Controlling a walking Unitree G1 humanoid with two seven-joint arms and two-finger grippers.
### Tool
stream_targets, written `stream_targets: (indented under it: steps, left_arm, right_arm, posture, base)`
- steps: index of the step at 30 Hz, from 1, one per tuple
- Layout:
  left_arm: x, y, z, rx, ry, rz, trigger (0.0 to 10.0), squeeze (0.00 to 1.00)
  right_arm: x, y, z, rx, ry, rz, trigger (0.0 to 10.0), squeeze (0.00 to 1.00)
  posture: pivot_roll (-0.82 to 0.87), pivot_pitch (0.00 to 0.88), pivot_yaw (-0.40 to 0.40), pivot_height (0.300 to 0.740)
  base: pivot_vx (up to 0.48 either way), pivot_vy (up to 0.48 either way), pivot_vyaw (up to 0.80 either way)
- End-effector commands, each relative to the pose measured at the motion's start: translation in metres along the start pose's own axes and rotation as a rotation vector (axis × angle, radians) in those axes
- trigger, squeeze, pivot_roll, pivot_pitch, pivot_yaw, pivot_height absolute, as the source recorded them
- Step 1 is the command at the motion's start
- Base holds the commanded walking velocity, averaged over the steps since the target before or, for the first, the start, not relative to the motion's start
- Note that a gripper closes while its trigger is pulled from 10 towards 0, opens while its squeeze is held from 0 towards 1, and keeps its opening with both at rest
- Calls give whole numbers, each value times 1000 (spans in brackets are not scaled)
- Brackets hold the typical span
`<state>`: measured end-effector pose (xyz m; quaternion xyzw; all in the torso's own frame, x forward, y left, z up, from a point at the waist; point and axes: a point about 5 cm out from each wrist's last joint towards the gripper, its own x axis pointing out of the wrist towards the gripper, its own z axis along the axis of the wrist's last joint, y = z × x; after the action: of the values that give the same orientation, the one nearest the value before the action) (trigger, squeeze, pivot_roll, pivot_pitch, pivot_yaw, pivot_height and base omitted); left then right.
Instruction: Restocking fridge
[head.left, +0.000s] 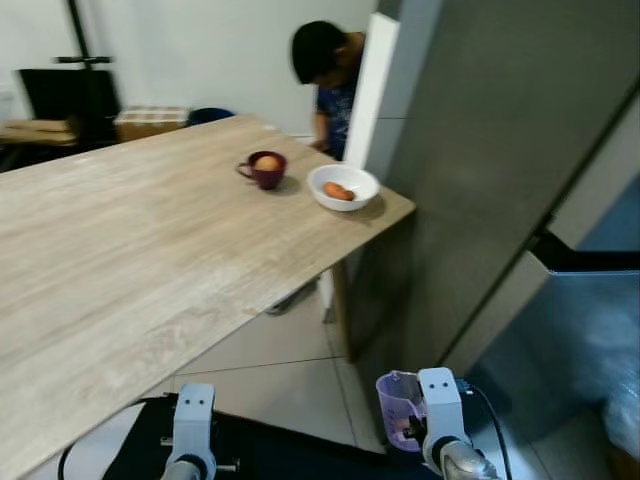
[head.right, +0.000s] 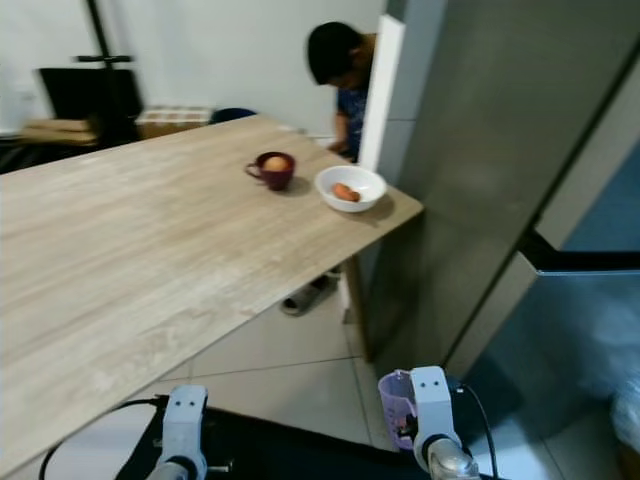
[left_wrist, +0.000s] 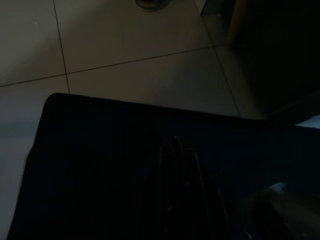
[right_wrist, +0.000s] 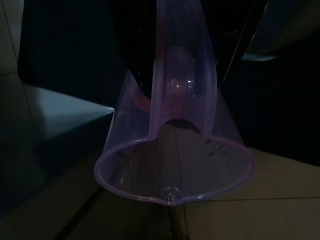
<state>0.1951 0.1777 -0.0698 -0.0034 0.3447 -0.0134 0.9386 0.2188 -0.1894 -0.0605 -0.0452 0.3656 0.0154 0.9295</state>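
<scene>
Low at the robot's right side, the right gripper (head.left: 418, 432) is clamped on a clear purple cup (head.left: 399, 407), carried near the grey fridge (head.left: 500, 170). Whether the left gripper (left_wrist: 180, 165) is apart or together I cannot tell. Thin, slick plastic could slip or tip while walking, and a person (head.left: 330, 70) stands behind the table (head.left: 120, 260), where a maroon mug (head.left: 265, 169) and white bowl (head.left: 342, 186) with eggs wait
</scene>
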Motion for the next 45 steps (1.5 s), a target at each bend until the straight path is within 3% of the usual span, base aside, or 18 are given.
stream_targets:
  steps: [1, 23, 35, 45]
  left_arm:
    - [1, -3, 0, 10, 4, -8, 10000, 0]
    - [-2, 5, -5, 57, 39, -18, 10000, 0]
    - [-8, 14, -14, 49, 43, -1, 10000, 0]
    - [-7, 18, -10, -4, 20, 36, 10000, 0]
  right_arm:
    - [0, -3, 3, 4, -10, -15, 10000, 0]
    - [-3, -4, -9, 50, 20, -38, 10000, 0]
    - [-2, 5, -9, 41, 17, -9, 10000, 0]
    - [-3, 9, -11, 32, 15, 3, 10000, 0]
  posture:
    - [-85, 3, -34, 740]
    - [-62, 30, -23, 740]
    - [-24, 63, -25, 740]
    - [-33, 62, -27, 740]
  base:
    - [0, 0, -800]
    - [0, 0, -800]
    - [0, 0, -786]
    - [0, -225, 0]
